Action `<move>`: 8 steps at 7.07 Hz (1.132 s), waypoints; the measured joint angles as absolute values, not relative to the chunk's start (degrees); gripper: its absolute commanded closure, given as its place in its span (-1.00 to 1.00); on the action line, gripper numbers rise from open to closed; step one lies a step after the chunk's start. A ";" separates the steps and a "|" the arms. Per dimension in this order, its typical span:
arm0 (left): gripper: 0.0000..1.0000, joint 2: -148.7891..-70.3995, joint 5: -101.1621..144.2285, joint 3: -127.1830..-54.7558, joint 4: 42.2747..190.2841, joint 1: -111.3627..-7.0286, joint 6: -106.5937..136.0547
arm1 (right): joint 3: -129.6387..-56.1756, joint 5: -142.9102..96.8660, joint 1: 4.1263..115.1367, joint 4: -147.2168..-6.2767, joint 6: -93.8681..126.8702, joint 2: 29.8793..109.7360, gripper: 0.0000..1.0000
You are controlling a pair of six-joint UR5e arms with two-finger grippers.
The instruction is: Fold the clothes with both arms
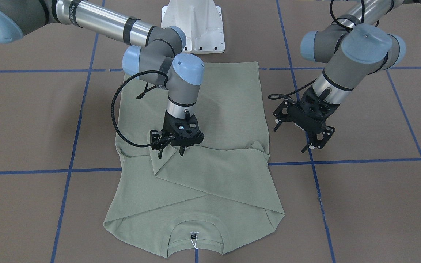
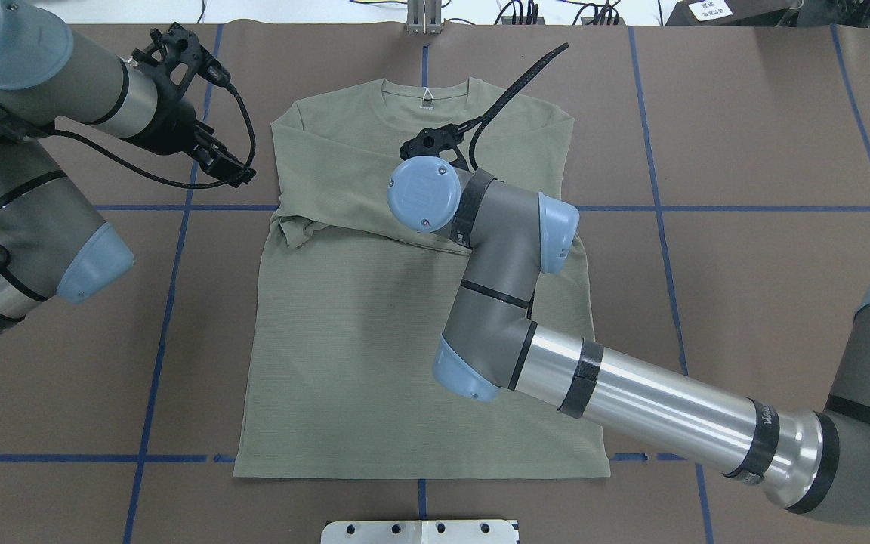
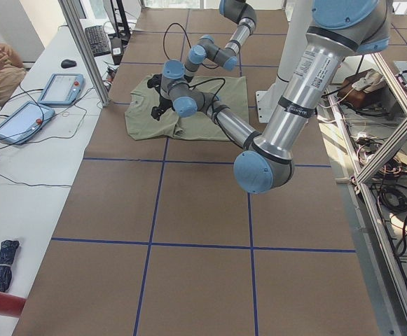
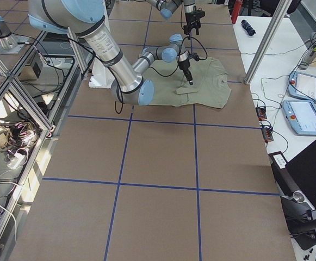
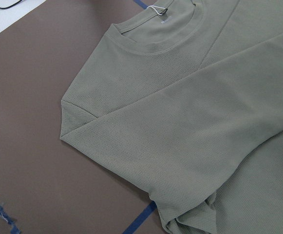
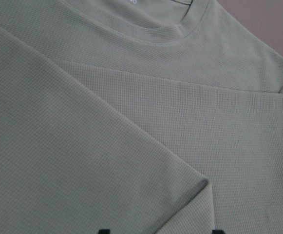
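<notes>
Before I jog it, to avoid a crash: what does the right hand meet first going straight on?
The folded sleeve of the shirt, just under the right hand; gap unclear.

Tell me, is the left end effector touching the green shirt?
Apart. The overhead view shows bare table between the left end effector and the shirt.
</notes>
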State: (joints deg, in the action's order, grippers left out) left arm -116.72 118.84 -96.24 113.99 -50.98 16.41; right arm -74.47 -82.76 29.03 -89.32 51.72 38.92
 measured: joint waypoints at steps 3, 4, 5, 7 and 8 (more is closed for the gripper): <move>-1.00 -116.72 118.83 -96.04 113.99 -50.84 16.44 | -73.73 -82.41 27.82 -89.32 51.63 38.78 -0.16; -1.00 -116.72 118.83 -96.01 113.99 -50.82 16.44 | -73.61 -82.38 27.63 -89.37 51.60 38.81 0.04; -1.00 -116.72 118.83 -95.98 113.99 -50.80 16.43 | -73.53 -82.36 27.56 -89.43 51.57 38.84 0.22; -1.00 -116.72 118.83 -95.98 114.03 -50.80 16.50 | -73.48 -82.41 27.52 -89.55 51.33 38.84 0.42; -1.00 -116.72 118.83 -95.98 114.01 -50.80 16.62 | -73.48 -82.43 27.51 -89.61 51.13 38.90 0.42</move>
